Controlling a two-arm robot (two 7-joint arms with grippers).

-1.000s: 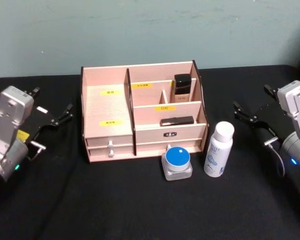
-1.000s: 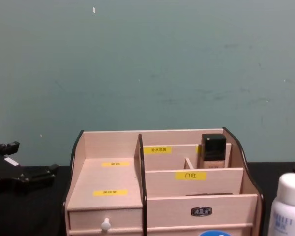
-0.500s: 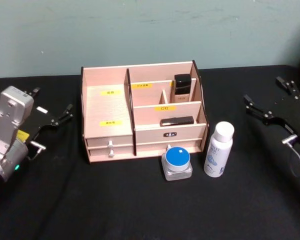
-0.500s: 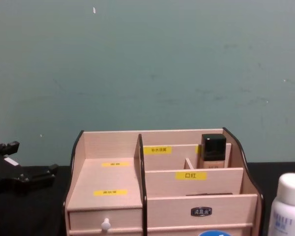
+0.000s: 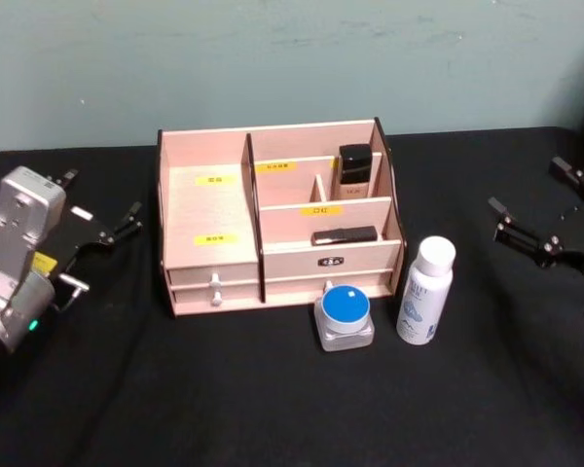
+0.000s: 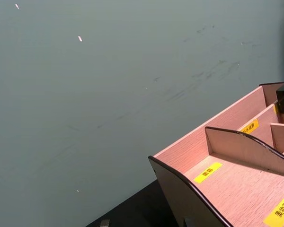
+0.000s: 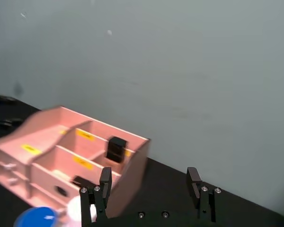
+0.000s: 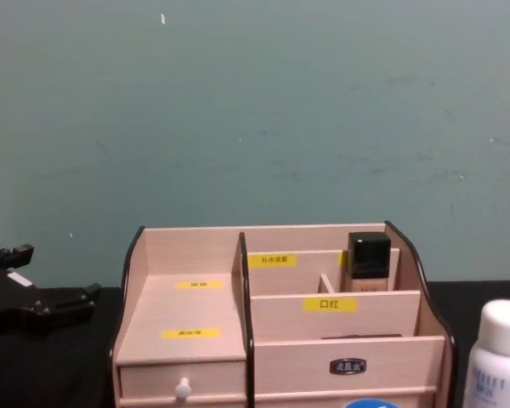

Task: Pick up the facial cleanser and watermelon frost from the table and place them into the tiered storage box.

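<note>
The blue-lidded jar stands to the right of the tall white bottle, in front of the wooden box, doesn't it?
No: the head view shows the blue-lidded jar to the left of the tall white bottle, not the right. Both do stand in front of the wooden box.

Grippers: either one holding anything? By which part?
Nothing held. Right gripper and left gripper both have jaws open and empty; facial cleanser and watermelon frost stand untouched on the table.
</note>
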